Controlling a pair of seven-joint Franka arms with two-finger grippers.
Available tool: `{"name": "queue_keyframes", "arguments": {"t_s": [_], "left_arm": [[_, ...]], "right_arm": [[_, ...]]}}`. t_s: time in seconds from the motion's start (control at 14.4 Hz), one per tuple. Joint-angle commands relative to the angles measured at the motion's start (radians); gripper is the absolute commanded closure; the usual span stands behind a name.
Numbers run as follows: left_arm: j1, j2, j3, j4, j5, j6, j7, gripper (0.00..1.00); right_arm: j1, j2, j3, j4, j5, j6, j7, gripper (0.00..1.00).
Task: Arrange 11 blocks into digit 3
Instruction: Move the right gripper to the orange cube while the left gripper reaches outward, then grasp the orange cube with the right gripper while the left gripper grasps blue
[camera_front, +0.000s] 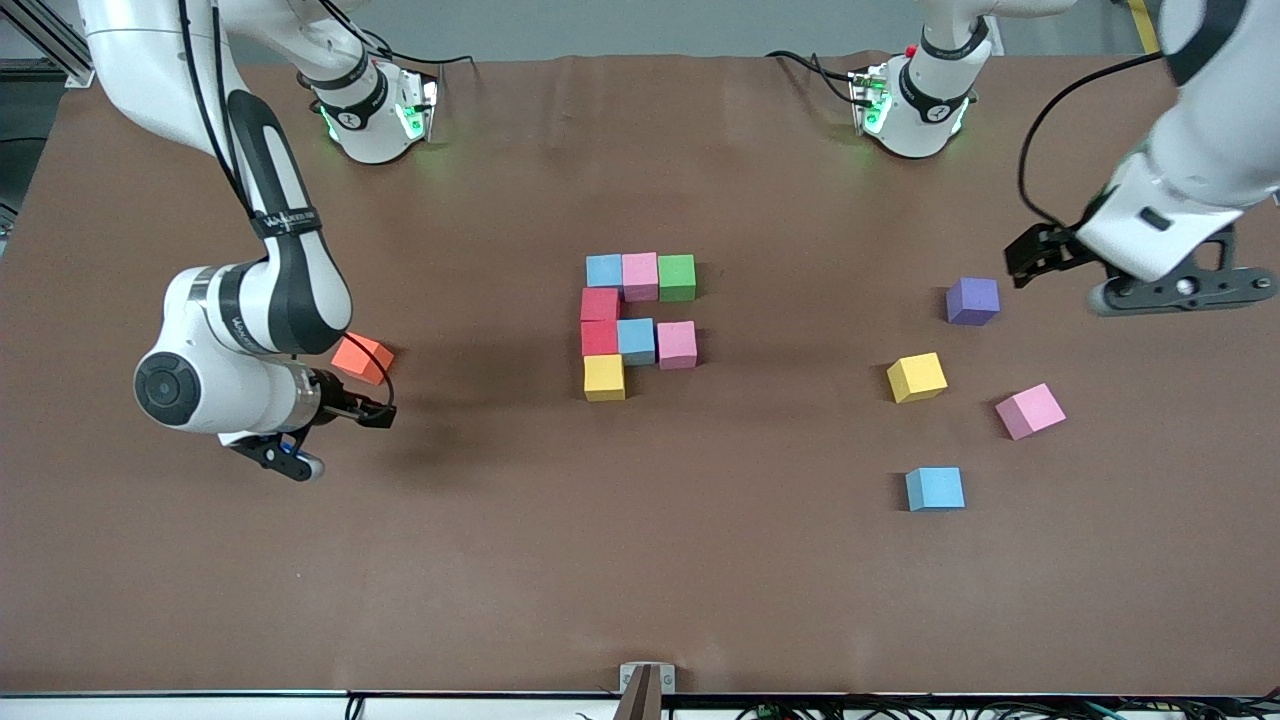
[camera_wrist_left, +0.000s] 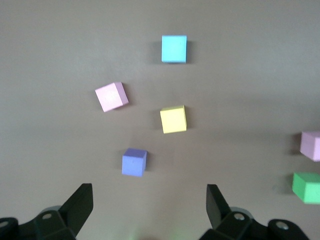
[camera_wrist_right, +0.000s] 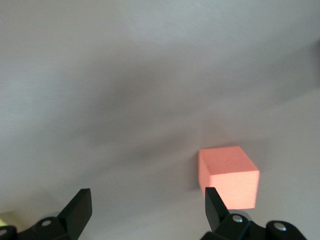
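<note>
Eight blocks touch in the middle of the table: a light blue (camera_front: 604, 270), pink (camera_front: 640, 276) and green (camera_front: 677, 277) row, two red ones (camera_front: 600, 320) below the light blue, another light blue (camera_front: 636, 340) and pink (camera_front: 677, 344) beside the lower red, and a yellow one (camera_front: 604, 377) nearest the camera. An orange block (camera_front: 362, 357) (camera_wrist_right: 229, 175) lies alone by one finger of my open right gripper (camera_front: 365, 410) (camera_wrist_right: 147, 195). Loose yellow (camera_front: 916, 377) (camera_wrist_left: 173, 119), pink (camera_front: 1030, 411) (camera_wrist_left: 111, 96) and light blue (camera_front: 935, 489) (camera_wrist_left: 174, 48) blocks lie toward the left arm's end. My left gripper (camera_front: 1040, 250) (camera_wrist_left: 150, 192) hangs open and empty above the table there.
A purple cube (camera_front: 972, 301) (camera_wrist_left: 134, 162) sits just ahead of the left gripper's fingers, farther from the camera than the loose yellow block. The brown table (camera_front: 640, 560) stretches wide toward the camera. Both arm bases stand along the table's edge farthest from the camera.
</note>
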Motion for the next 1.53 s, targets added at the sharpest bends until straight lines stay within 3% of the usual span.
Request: {"name": "queue_keyframes", "arguments": {"t_s": [0.0, 0.35, 0.7, 0.9, 1.18, 1.46], "left_arm": [[-0.005, -0.103, 0.017, -0.112, -0.035, 0.005, 0.032, 0.00], [-0.020, -0.229, 0.016, -0.301, -0.038, 0.122, 0.032, 0.00], [-0.020, -0.182, 0.013, -0.255, -0.038, 0.144, 0.037, 0.00], [-0.020, -0.162, 0.009, -0.195, -0.038, 0.133, 0.037, 0.00], [-0.016, -0.146, 0.009, -0.186, -0.038, 0.116, 0.040, 0.00], [-0.011, 0.034, 0.017, -0.137, -0.024, 0.194, 0.029, 0.00]], "right_arm": [[-0.039, -0.109, 0.020, -0.183, -0.028, 0.079, -0.005, 0.00], [-0.101, -0.123, 0.022, -0.263, -0.092, 0.102, -0.002, 0.00], [-0.098, -0.127, 0.028, -0.388, -0.091, 0.242, 0.001, 0.00], [-0.098, -0.127, 0.028, -0.397, -0.083, 0.244, 0.001, 0.00], [-0.092, -0.126, 0.031, -0.397, -0.082, 0.247, -0.005, 0.00], [-0.089, -0.121, 0.043, -0.397, -0.082, 0.250, -0.006, 0.00]]}}
